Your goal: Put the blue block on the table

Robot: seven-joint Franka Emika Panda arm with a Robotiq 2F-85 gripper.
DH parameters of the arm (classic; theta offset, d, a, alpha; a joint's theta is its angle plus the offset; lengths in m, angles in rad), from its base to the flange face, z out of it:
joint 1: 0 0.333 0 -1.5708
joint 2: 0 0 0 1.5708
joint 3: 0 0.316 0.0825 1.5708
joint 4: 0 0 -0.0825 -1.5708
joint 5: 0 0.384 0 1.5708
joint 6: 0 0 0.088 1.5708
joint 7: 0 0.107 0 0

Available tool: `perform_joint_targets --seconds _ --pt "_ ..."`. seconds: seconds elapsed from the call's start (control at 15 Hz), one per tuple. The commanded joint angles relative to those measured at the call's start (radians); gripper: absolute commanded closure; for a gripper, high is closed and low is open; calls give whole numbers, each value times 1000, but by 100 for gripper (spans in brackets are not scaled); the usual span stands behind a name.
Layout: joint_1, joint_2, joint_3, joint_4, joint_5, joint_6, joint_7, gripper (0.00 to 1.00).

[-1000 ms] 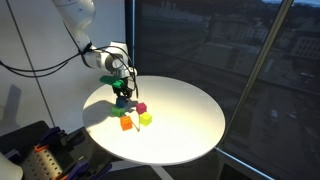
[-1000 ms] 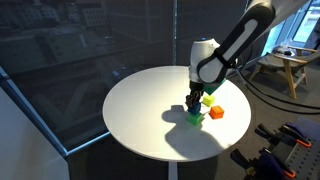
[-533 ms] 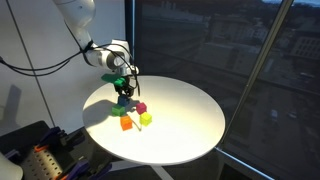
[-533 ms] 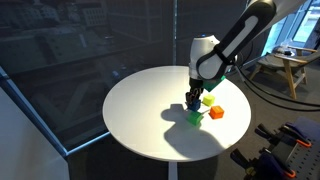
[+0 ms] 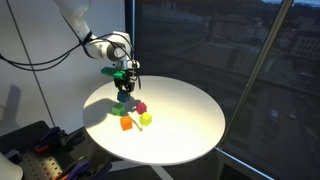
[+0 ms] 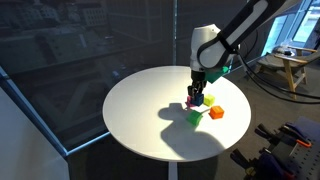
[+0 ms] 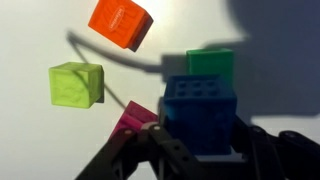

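My gripper (image 7: 200,140) is shut on the blue block (image 7: 201,110), a dark blue studded cube, and holds it lifted above the round white table (image 5: 185,115). In both exterior views the gripper (image 5: 124,80) (image 6: 196,92) hangs over the cluster of cubes with the blue block (image 6: 196,97) in its jaws. Below it on the table lie the green cube (image 7: 210,63) (image 6: 195,117), the magenta cube (image 7: 133,119) (image 5: 141,107), partly hidden behind my left finger, the yellow-green cube (image 7: 77,84) (image 5: 146,119) and the orange cube (image 7: 120,22) (image 5: 126,124).
Dark glass windows stand behind the table (image 6: 150,100). A cable's shadow runs across the tabletop between the cubes (image 7: 110,60). A wooden stool or chair (image 6: 290,68) stands off to one side, and dark equipment (image 5: 40,150) sits low beside the table.
My gripper has risen from the cube cluster with the blue block in it. The green cube that was under it stays on the table.
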Motion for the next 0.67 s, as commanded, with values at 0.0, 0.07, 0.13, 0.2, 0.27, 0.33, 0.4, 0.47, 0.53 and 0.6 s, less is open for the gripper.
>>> perform_joint_targets --seconds 0.0,0.07,0.13,0.2,0.27,0.33,0.4,0.47,0.53,0.6 --pt "-24 -58 7 11 -4 -97 -10 69" --pt "-33 -68 8 14 1 -113 -16 69" --pt "-41 -73 6 17 4 -124 -17 69" --pt "-49 -78 6 21 8 -135 -20 69" --pt "-57 -79 4 26 9 -140 -21 69" --pt "-66 -81 1 29 9 -144 -19 69" --pt "-75 -81 -2 32 10 -145 -20 69" --pt "-84 -81 -5 34 10 -145 -18 69" --pt "-93 -79 -8 36 10 -141 -19 69" --pt "-101 -78 -13 37 7 -133 -17 69"
